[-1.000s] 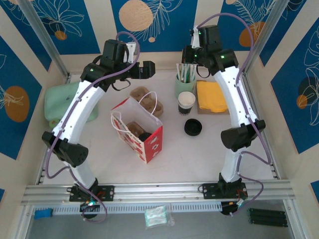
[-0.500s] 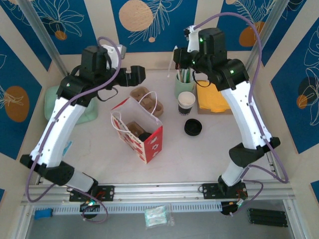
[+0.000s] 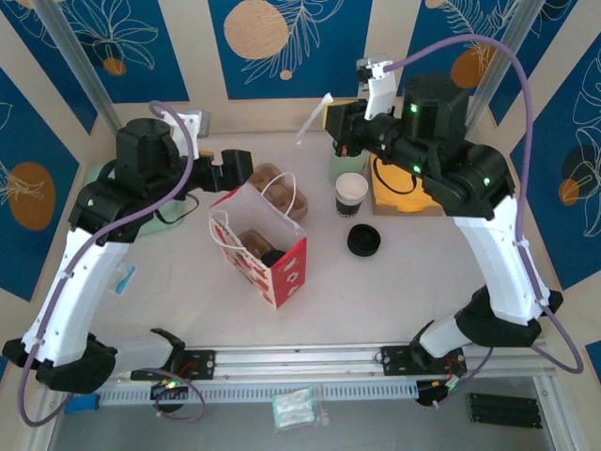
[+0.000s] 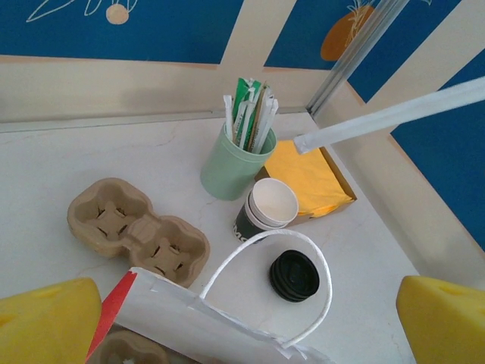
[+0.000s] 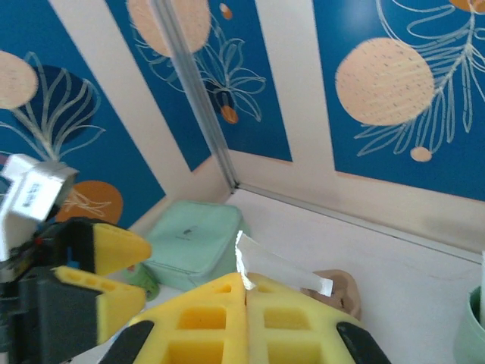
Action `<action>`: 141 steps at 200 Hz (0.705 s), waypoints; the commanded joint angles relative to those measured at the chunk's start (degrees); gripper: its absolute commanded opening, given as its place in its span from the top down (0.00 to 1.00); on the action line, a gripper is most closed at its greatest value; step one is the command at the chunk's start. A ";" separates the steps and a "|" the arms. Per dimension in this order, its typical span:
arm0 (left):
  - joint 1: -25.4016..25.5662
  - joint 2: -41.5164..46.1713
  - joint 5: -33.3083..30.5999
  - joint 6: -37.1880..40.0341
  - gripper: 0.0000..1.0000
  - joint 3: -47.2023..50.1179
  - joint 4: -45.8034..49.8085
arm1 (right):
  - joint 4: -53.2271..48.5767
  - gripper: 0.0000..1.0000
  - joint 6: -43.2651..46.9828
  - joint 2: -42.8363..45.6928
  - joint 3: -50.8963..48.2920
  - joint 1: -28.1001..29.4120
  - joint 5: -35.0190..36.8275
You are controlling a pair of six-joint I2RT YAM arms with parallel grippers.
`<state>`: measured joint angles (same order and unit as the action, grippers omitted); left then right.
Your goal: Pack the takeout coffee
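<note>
The takeout coffee (image 3: 272, 256) stands inside the red-and-white paper bag (image 3: 286, 272), where its black lid shows beside a brown insert. My left gripper (image 3: 235, 169) hovers open just behind the bag's left top edge, nothing between its yellow fingers (image 4: 45, 318). In the left wrist view the bag (image 4: 197, 322) and its white handle lie right below. My right gripper (image 3: 331, 127) is raised at the back, shut on a white paper-wrapped stick (image 3: 310, 115). The stick (image 5: 284, 267) juts out from between the closed pads.
A green cup of sticks (image 3: 346, 162) stands at the back. In front of it are a lidless cup (image 3: 351, 193) and a loose black lid (image 3: 363, 241). Yellow napkins (image 3: 399, 180) lie right. A cardboard carrier (image 3: 277, 188) sits behind the bag, a mint pouch (image 5: 189, 239) far left.
My right gripper has risen from the green cup with the white stick pinched in it. The left arm has swung left and toward the front, its gripper still open.
</note>
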<state>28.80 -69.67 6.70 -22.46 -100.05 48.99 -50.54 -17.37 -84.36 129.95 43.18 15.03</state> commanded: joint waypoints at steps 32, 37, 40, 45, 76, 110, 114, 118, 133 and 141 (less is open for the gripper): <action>0.47 3.14 -1.02 -0.83 0.01 0.59 5.06 | -3.33 1.00 -1.16 0.05 1.00 6.56 -0.71; 0.47 3.47 -1.06 -0.86 0.01 0.73 5.49 | -3.77 1.00 -1.18 -0.02 1.01 7.19 -0.70; 0.47 3.67 -1.07 -0.90 0.01 0.86 5.71 | -4.07 1.00 -1.32 -0.14 1.01 7.45 -0.70; 0.47 4.04 -1.16 -0.83 0.01 1.10 6.02 | -4.77 1.00 -1.46 -0.23 1.05 7.81 -0.72; 0.43 5.84 -1.34 -1.04 0.00 2.17 6.75 | -7.77 1.00 -2.92 -0.72 0.96 10.13 -1.52; 0.47 6.55 -1.25 -1.10 0.01 3.05 7.03 | -11.81 1.00 -3.95 -2.45 1.19 13.25 -2.19; 0.46 6.61 -1.25 -1.07 0.01 3.25 6.97 | -12.21 1.00 -4.04 -2.60 1.18 13.51 -2.19; 0.42 6.65 -1.25 -1.10 0.00 3.36 6.99 | -12.56 1.00 -4.09 -2.77 1.12 13.83 -2.24; 0.47 6.96 -1.33 -0.87 0.01 3.85 6.82 | -14.05 1.00 -4.43 -3.66 1.25 14.77 -2.84; 0.47 7.09 -1.47 -0.84 0.01 3.99 6.66 | -14.92 1.00 -4.63 -4.33 1.43 15.16 -3.26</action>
<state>28.80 -63.35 5.89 -22.65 -97.08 55.13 -61.56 -20.62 -87.00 130.13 57.04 13.50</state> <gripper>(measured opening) 0.994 0.051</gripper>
